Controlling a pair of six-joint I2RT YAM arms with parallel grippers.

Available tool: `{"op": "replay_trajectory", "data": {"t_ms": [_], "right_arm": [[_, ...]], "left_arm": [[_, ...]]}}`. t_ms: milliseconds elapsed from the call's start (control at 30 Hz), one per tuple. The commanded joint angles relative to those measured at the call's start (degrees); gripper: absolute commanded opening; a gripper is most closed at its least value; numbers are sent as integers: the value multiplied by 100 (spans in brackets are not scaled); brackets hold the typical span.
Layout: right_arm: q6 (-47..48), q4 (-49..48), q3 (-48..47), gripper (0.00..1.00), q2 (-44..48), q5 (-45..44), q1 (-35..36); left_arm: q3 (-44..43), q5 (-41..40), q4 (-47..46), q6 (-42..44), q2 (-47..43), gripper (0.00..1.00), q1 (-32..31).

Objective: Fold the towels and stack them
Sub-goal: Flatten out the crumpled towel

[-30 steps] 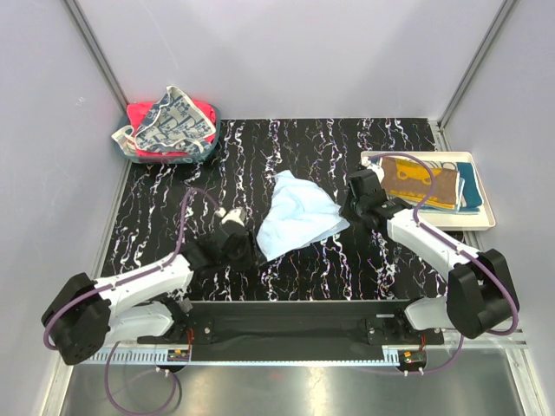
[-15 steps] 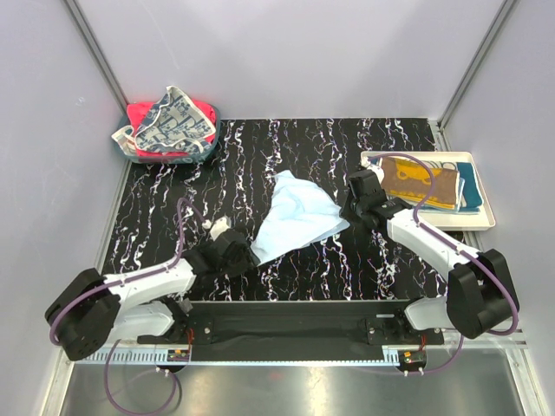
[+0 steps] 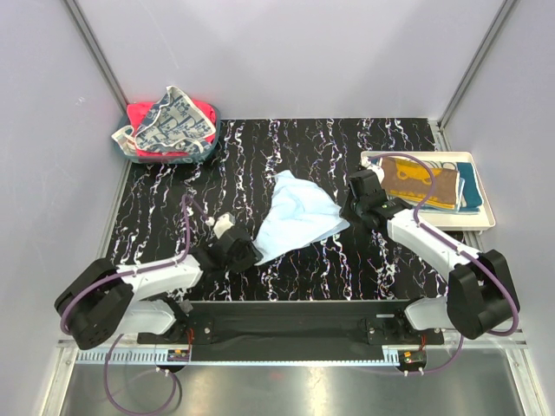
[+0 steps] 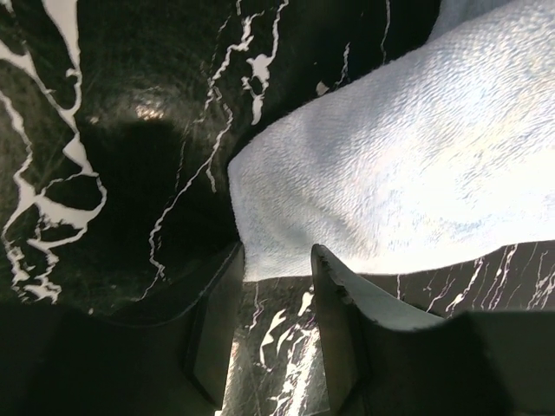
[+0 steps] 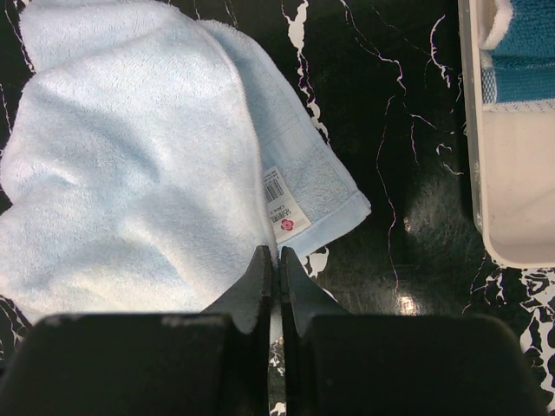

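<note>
R wrist cam alone shows label on towel, mid table. L arm, R arm low, reaching in. L gripper part-open at its corner; R gripper clamped on its edge.

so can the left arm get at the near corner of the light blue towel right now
Probably yes. The left tool is open, with the light blue towel corner lying just ahead of its jaws, and nothing sits between them.
</note>
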State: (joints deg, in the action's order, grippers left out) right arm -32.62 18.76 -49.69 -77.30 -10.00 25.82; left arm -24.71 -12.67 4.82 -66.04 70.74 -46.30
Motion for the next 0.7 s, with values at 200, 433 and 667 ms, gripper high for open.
{"op": "replay_trajectory", "data": {"t_ms": [200,433,667], "right_arm": [[81,-48,-76,3,276,-116,2],[81,-22,-93,2,373,-125,2],[98,-22,-102,2,329,-81,1]], "left_arm": [[-95,-315,528,135,537,36,-2],[-218,-316,634,267,616,12,-2],[-263,-324,678,381,467,0,-10]]}}
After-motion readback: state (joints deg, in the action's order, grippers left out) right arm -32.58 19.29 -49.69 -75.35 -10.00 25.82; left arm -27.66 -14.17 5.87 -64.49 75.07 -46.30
